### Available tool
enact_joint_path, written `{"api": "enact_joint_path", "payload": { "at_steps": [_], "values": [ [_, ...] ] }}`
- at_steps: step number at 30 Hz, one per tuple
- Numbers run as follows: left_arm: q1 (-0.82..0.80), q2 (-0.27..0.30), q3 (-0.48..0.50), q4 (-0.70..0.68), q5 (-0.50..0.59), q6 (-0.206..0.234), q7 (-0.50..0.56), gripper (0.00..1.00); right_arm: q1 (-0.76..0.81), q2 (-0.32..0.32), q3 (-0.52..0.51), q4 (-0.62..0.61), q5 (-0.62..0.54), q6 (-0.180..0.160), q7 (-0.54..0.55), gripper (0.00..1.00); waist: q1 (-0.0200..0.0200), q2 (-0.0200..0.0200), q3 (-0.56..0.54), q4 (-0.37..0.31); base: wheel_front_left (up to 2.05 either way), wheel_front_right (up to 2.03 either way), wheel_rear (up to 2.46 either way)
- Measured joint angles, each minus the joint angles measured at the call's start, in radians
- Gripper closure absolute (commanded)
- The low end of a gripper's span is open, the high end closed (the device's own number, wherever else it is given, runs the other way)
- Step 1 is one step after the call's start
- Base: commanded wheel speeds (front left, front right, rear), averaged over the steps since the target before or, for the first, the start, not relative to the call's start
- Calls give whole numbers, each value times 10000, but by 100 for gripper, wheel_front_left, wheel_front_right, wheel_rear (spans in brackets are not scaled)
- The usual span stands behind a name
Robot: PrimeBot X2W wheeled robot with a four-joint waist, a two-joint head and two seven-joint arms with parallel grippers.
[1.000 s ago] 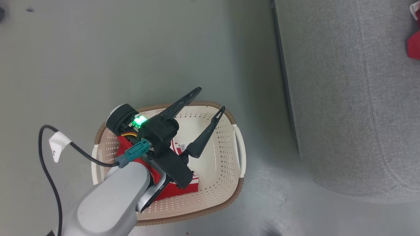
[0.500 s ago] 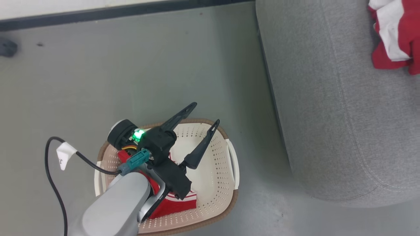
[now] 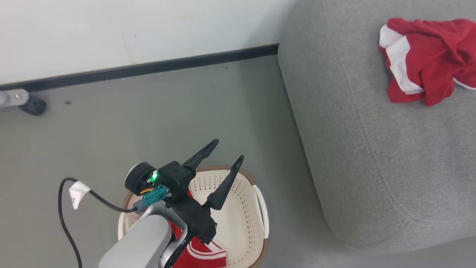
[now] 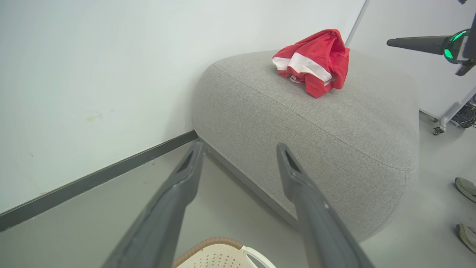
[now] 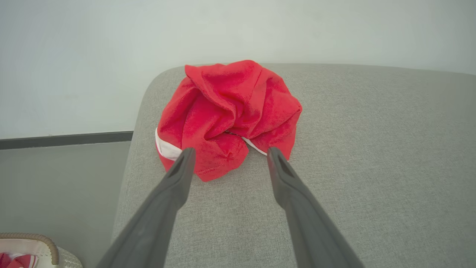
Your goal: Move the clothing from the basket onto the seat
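My right hand [image 5: 230, 152] stands spread wide and grips nothing. Its two dark fingertips are level with the near edge of a crumpled red garment with white trim [image 5: 227, 108], which lies loose near one corner of the large grey fabric seat [image 5: 372, 149]. I cannot tell whether the tips touch the cloth. My left hand [image 3: 228, 149] is spread and empty too, hovering above the oval cream plastic basket [image 3: 256, 208] with perforated walls and a brown woven-look rim, which stands on the grey-green floor [image 3: 111, 130]. A second red garment with white stripes [image 3: 202, 255] sits in the bottom of the basket, partly hidden under my pale forearm [image 3: 137, 242].

I judge the first piece delivered, with at least one left to fetch. To do this well, I would draw the right hand up and back along its own fingers, so no tip hooks a fold and drags the piece towards the cushion's rounded edge. Then I would lower the left hand between the basket walls and pinch a thick bunch near the middle of the striped piece, not a hem. I would lift it above the rim before swinging over, so the light basket doesn't tip.
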Motion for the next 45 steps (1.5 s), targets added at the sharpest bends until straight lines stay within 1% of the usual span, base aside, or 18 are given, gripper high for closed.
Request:
{"api": "enact_joint_path", "payload": {
  "at_steps": [8, 16, 19, 23, 27, 28, 29, 34, 38, 42, 45],
  "values": [
    [747, -21, 395, 196, -395, 4, -21, 0, 795, -12, 416, -821, 107, 0, -500, 0, 0, 0, -980, 186, 0, 0, 0],
    [1496, -75, 800, 222, -556, 36, -23, 0, 1453, -109, 491, -1348, 190, 0, -711, 0, 0, 0, -1867, 619, 0, 0, 0],
    [1778, -71, 1093, 219, -612, 190, -23, 0, 1789, -8, 491, -1572, 192, 0, -755, 0, 0, 0, -2183, 824, 0, 0, 0],
    [2174, -67, 1304, 234, -844, 245, -23, 0, 2388, 190, 405, -1760, 337, 0, -786, 0, 1, 0, -2607, 1108, 0, 0, 0],
    [2835, 12, 1716, 211, -872, 568, -23, 0, 3179, 571, 198, -2090, 351, -12, -786, 0, 0, 0, -3108, 1472, 0, 0, 0],
    [2835, 12, 1716, 211, -872, 568, -23, 0, 3179, 571, 198, -2090, 351, -12, -786, 0, 0, 0, -3108, 1472, 0, 0, 0],
    [2968, 44, 1818, 205, -884, 650, -23, 0, 3314, 648, 102, -2220, 349, -42, -786, 0, 1, 0, -3205, 1540, 0, 0, 0],
    [3696, 159, 2351, 79, -920, 1037, -23, 0, 4064, 947, -445, -2842, 316, -447, -790, 0, 0, 0, -3652, 1858, 0, 0, 0],
    [4176, 209, 2761, -176, -930, 1361, -23, 0, 4813, 1166, -855, -3221, 161, -700, -792, 0, 1, 0, -3912, 2099, 0, 0, 0],
    [4577, 257, 3143, -462, -922, 1613, -23, 0, 5318, 1513, -1298, -3591, 25, -924, -794, 0, 1, 1, -4077, 2306, 0, 0, 0],
    [4744, 259, 3306, -600, -826, 1653, -23, 0, 5683, 1833, -1597, -3854, -213, -1108, -794, 0, 1, 1, -4149, 2419, 0, 0, 0]
  ]
}}
